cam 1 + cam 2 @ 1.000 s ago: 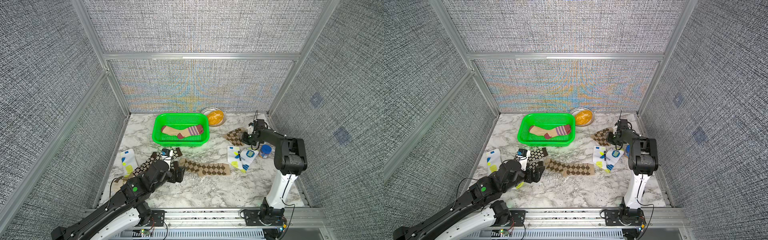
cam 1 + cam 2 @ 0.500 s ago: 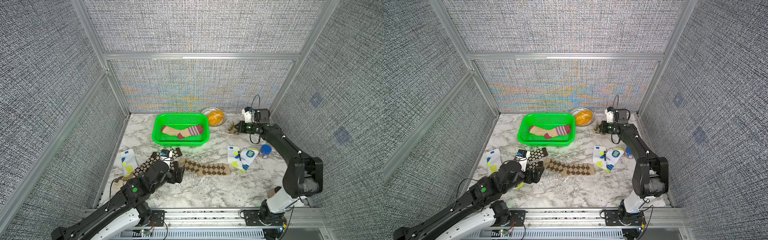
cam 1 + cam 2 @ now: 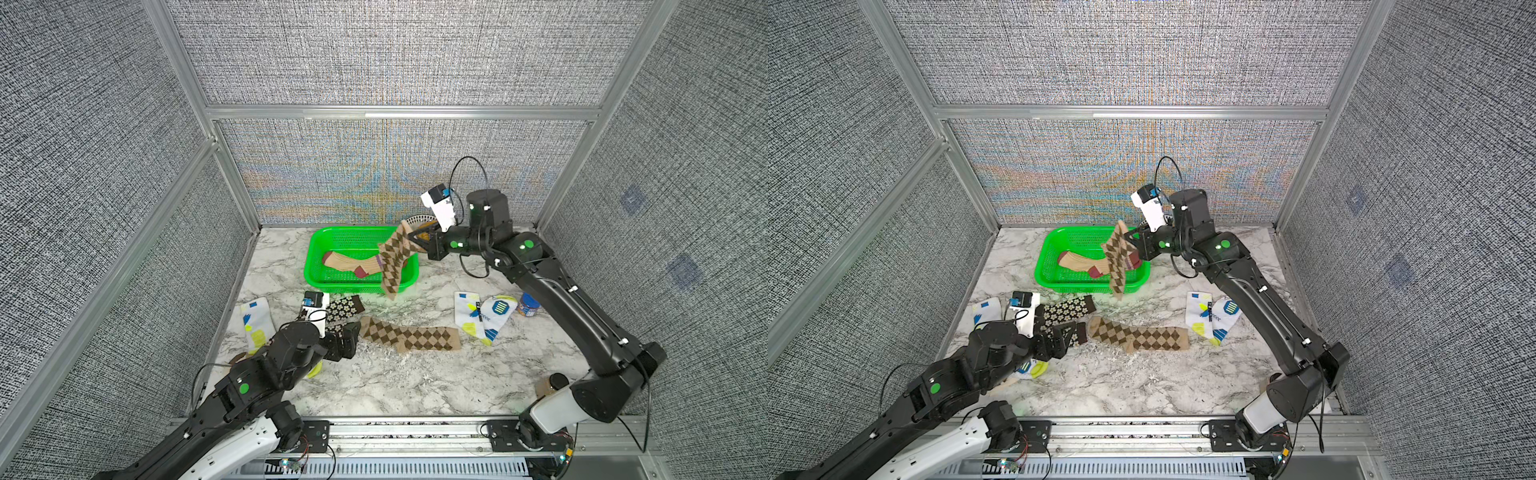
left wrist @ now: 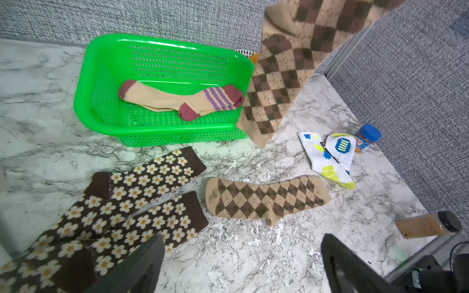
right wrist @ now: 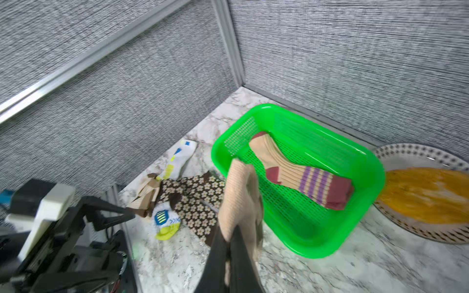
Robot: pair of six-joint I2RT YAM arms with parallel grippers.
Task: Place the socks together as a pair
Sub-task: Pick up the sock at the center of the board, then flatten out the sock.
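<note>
Marble surface (image 3: 395,386) carries a green basket (image 3: 357,287); above its near corner the right pincer (image 3: 412,239) is clenched on a hanging diamond sock (image 3: 392,266). Its mate (image 3: 411,337) lies frontward below, long axis crosswise, beside the released left pincer (image 3: 351,337).

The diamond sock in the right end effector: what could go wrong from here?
1. The right end effector pinches the hanging diamond sock only near one end, so it may slip and fall into the green basket, onto the striped sock.
2. Its loose tip hangs near the basket's front rim and may snag before reaching the flat diamond sock.
</note>
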